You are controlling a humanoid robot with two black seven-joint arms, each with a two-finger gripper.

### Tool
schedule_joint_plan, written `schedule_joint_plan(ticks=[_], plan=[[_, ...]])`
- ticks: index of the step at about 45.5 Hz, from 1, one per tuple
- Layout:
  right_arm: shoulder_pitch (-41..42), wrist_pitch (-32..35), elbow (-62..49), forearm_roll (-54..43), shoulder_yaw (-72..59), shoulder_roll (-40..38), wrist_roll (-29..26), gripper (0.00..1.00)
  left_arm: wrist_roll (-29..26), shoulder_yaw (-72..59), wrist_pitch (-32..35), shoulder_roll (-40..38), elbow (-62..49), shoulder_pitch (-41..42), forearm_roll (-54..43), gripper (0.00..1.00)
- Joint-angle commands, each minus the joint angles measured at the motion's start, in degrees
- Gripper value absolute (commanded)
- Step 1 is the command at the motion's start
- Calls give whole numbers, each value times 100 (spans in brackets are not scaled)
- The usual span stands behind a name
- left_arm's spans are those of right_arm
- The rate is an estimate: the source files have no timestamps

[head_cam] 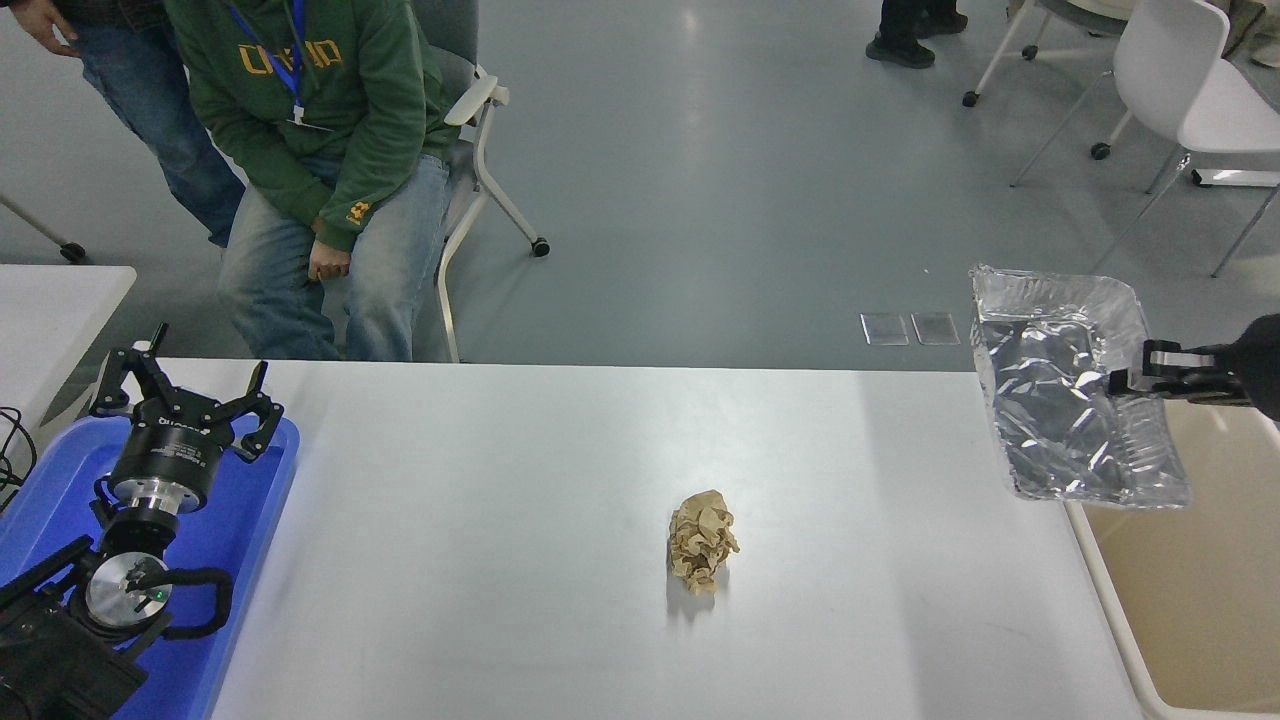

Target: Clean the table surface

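Showing white matte table surface point(500, 520), crumpled paper point(703, 541)

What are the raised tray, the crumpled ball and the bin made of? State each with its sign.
Tray: likely aluminium foil, shiny, creased, mirror-like glints. Crumpled ball: seemingly brown paper, matte, sharp folds. Bin: probably beige plastic, smooth, rounded rim.

There is one camera, the head view. It sits high up on the robot's side and looks forward and down over the white table point(560, 450). The table fills the bottom half. At 12 o'clock, far off, the grey floor point(720, 180) shows.
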Motion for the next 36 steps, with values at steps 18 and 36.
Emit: schedule_joint_plan(ticks=[18,36], plan=[[319,213,57,62,0,-169,-6,0,0,0,0,0,0,0,0,100],[327,222,57,62,-9,-186,-15,0,0,0,0,0,0,0,0,100]])
